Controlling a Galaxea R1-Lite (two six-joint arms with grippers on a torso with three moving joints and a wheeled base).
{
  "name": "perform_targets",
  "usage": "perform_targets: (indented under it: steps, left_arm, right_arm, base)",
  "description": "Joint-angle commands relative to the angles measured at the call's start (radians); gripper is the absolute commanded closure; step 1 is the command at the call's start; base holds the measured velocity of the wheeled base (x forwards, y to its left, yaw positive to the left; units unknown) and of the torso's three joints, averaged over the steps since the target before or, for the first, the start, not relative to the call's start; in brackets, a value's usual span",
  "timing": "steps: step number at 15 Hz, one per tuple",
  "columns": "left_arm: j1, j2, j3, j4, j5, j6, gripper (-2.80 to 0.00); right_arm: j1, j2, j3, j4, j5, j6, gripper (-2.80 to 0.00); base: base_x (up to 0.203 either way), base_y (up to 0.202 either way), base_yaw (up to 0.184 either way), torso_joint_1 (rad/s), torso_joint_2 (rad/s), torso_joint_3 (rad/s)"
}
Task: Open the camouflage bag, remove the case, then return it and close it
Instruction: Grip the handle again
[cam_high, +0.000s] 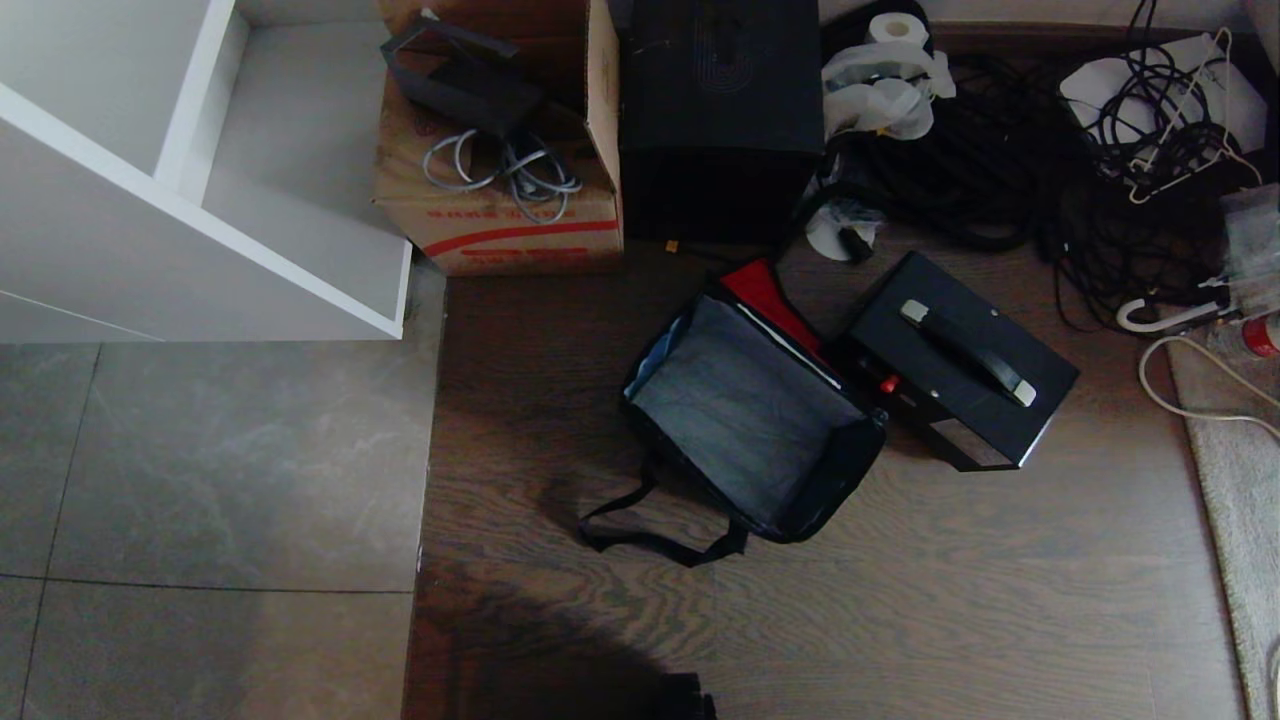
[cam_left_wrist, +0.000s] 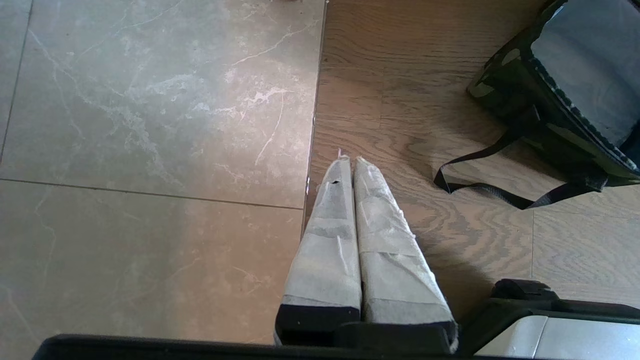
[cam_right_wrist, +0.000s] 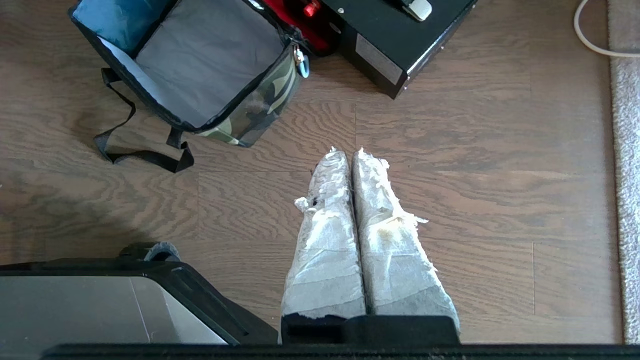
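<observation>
The camouflage bag (cam_high: 745, 415) lies open on the wooden floor, grey lining showing and something blue at its left end, its red lid panel (cam_high: 765, 295) folded back toward the far side. Its black strap (cam_high: 640, 530) trails on the near side. The case (cam_high: 955, 360), black with a flat handle on pale mounts, stands on the floor just right of the bag, touching its lid edge. Neither arm shows in the head view. My left gripper (cam_left_wrist: 349, 161) hangs shut over the tile-wood seam, well short of the bag (cam_left_wrist: 575, 95). My right gripper (cam_right_wrist: 346, 152) hangs shut and empty, short of the bag (cam_right_wrist: 210, 65) and the case (cam_right_wrist: 400, 35).
A cardboard carton (cam_high: 500, 150) and a tall plain black box (cam_high: 720, 120) stand behind the bag. Tangled cables (cam_high: 1130, 150) and paper rolls (cam_high: 890, 70) fill the back right. A white shelf unit (cam_high: 200, 180) is at the left, a pale rug (cam_high: 1235, 480) at the right.
</observation>
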Motion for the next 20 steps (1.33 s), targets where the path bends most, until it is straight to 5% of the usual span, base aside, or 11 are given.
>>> perform_targets:
  steps: [1, 20]
  left_arm:
    - [0.0, 0.0, 0.011, -0.001, 0.001, -0.001, 0.0]
    - [0.0, 0.0, 0.011, -0.001, 0.001, 0.001, 0.0]
  right_arm:
    - [0.0, 0.003, 0.0, 0.0, 0.0, 0.0, 0.0]
    - [0.0, 0.003, 0.0, 0.0, 0.0, 0.0, 0.0]
  base:
    - [0.0, 0.0, 0.0, 0.0, 0.0, 0.0]
    - [0.0, 0.0, 0.0, 0.0, 0.0, 0.0]
